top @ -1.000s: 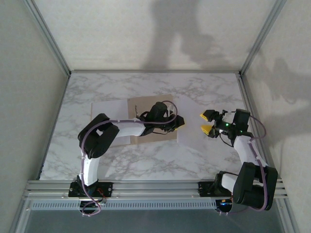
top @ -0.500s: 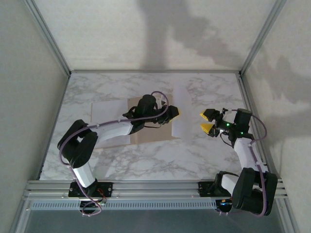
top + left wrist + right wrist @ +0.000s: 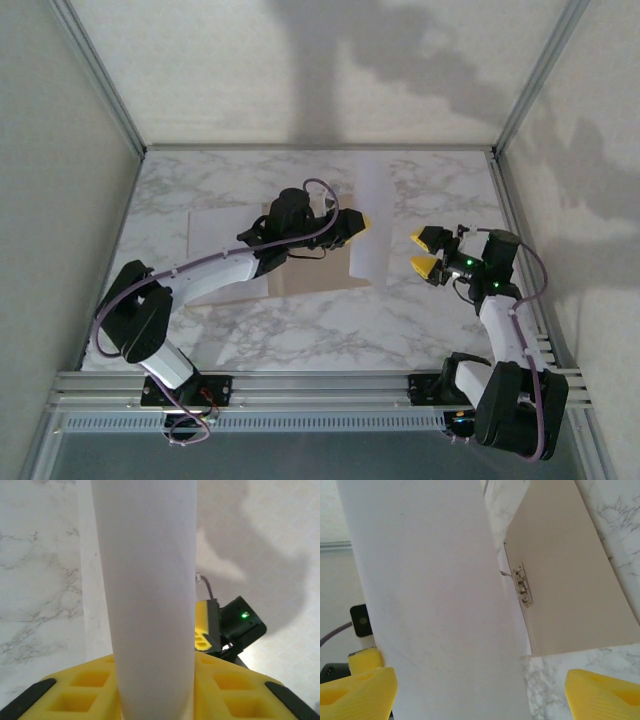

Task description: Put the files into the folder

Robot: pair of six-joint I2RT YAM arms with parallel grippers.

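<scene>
Lifted and carried farther from the arm bases since the earlier frame, the left gripper (image 3: 352, 224) was seen clamped on one white sheet (image 3: 375, 200), which was held raised and curved at the right edge of the open folder (image 3: 310, 275). The folder's metal clip (image 3: 524, 585) was exposed at the crease, and a second sheet (image 3: 215, 235) was laid flat at its left side. The right gripper (image 3: 427, 252) was held with jaws wide apart, near the raised sheet, over the marble table (image 3: 300, 340).

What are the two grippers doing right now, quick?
Left gripper: closed on a white paper sheet.
Right gripper: open, holding nothing.
</scene>
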